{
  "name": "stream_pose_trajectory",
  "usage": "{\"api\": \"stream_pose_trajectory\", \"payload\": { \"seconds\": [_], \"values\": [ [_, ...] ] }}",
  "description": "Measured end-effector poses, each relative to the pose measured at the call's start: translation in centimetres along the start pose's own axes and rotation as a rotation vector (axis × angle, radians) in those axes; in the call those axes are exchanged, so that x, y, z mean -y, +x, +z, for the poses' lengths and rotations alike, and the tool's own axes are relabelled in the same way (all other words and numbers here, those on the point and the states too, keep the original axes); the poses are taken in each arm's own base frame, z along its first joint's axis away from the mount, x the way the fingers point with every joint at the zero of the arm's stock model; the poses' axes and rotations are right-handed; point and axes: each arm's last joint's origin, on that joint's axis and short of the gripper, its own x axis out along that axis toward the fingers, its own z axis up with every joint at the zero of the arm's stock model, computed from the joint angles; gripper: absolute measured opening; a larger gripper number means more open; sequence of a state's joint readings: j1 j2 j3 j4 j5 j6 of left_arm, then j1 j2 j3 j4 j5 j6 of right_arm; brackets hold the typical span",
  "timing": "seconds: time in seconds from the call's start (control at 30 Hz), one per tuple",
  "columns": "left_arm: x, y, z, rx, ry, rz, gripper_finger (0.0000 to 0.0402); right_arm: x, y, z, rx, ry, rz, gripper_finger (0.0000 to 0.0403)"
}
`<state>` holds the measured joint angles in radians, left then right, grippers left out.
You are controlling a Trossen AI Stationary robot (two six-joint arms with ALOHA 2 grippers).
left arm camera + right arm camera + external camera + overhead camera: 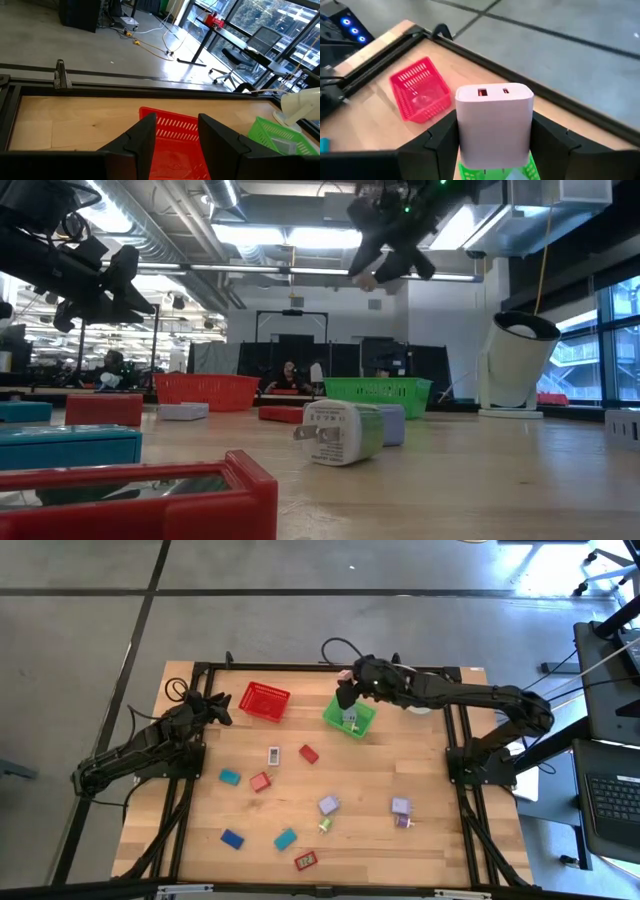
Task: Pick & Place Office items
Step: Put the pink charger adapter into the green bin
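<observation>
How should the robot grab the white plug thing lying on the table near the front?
The white charger lies on its side, prongs sticking out sideways. Probably best to come straight down from above and pinch its two flat sides across the blocky body, keeping clear of the prongs, which look thin and slippery.

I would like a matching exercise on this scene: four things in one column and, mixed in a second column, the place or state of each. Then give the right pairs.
Things:
1. right pincer
2. left pincer
3. green basket
4. white plug adapter

Places or states:
A. lies on the wooden table, prongs pointing sideways
B. partly open and empty, near the red basket
C. directly under the raised right pincer
D. holds a lavender charger

Pairs: 1-D, 2-B, 3-C, 4-A
</observation>
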<state>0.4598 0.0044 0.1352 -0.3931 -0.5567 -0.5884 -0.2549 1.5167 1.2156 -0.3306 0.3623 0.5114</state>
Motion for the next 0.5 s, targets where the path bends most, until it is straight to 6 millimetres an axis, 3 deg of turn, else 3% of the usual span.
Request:
{"api": "stream_pose_trajectory", "payload": {
  "seconds": [0.5],
  "values": [
    [0.0, 0.0, 0.0, 0.0, 0.0, 0.0, 0.0141, 1.5, 6.5, -4.2, -0.32, 0.068, -0.046, 0.0197]
  ]
}}
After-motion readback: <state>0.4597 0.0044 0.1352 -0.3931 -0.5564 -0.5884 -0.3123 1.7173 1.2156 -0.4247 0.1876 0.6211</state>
